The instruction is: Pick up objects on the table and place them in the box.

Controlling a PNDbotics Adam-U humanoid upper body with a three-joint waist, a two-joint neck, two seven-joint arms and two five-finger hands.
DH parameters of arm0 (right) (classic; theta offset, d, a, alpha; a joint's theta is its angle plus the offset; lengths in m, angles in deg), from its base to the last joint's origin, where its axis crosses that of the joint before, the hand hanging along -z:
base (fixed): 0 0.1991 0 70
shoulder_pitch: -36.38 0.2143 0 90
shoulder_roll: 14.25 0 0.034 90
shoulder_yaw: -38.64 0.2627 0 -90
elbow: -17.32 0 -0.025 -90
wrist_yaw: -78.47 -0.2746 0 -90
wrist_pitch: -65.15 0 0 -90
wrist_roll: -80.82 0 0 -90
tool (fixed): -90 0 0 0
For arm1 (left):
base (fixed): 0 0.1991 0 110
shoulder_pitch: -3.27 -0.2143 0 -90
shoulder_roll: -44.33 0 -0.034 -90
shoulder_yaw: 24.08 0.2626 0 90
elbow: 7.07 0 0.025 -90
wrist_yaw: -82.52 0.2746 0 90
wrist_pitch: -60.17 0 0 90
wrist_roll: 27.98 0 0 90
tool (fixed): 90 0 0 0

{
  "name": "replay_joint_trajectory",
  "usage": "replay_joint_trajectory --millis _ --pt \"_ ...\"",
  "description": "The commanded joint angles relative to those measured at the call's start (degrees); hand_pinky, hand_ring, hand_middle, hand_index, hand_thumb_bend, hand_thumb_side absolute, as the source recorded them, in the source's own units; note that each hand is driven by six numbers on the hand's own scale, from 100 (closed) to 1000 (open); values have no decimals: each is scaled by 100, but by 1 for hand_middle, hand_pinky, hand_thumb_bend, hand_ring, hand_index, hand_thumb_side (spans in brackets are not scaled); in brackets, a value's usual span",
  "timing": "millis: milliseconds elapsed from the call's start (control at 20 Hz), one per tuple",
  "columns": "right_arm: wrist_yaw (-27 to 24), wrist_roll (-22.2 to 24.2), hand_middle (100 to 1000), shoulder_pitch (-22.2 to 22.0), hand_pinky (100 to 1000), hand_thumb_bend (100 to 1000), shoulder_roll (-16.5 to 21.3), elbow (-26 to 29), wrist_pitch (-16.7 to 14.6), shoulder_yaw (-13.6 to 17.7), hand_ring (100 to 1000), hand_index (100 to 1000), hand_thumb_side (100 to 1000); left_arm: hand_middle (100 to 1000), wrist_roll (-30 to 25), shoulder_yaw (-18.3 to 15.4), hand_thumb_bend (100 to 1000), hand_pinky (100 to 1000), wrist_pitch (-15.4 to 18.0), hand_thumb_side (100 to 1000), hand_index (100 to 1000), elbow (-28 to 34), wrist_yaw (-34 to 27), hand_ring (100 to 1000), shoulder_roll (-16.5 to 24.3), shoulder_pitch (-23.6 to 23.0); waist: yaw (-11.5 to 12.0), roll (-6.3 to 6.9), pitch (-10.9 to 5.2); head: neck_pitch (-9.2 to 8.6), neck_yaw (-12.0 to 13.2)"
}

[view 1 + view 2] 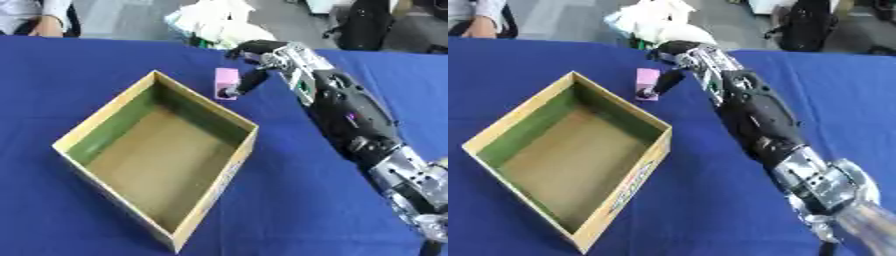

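Near the top centre, our right hand [262, 60] holds its fingers open at a pink block [226, 83] beside the box [105, 115]. It is not gripped, as the fingers are open there.

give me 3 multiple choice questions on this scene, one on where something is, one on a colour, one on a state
1. Where is the small block?
A. inside the box
B. on the cloth just past the box's far right side
C. at the near table edge

2. What colour is the block?
A. pink
B. yellow
C. white

3. What does the box hold?
A. the block
B. several things
C. nothing that can be seen

Answers:
1 B, the block stands on the blue cloth beyond the far right side, outside the walls.
2 A, its faces are pink against the blue.
3 C, only the bare brown floor shows inside, while the right hand reaches the block with a finger at its side.
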Motion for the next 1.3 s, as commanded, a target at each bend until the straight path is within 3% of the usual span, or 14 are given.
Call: replay_joint_trajectory --millis 50,700,1050,1200,1300 --pt "64 59 890 151 1000 473 190 -5 -71 110 963 1000 639 938 -10 -60 100 842 -13 719 704 77 50 866 110 57 22 24 -73 -89 -16" --pt "72 148 893 162 1000 442 283 -31 -123 142 964 1000 622 940 -1 -66 100 843 -32 722 700 77 79 866 84 76 201 -32 -23 -244 -137" --pt "46 190 890 140 1000 435 372 -29 -101 186 960 1000 614 946 -10 -59 100 844 -27 725 699 77 94 866 60 138 292 -79 80 -224 -243" --pt "18 270 878 126 1000 382 365 -72 -131 194 953 1000 595 947 -8 -66 100 844 -21 723 698 77 101 866 61 158 342 -87 121 -238 -262" --pt "-38 318 839 117 1000 287 363 -62 -173 194 937 1000 572 951 -8 -69 100 845 -25 726 697 77 111 867 61 156 347 -94 138 -216 -256"
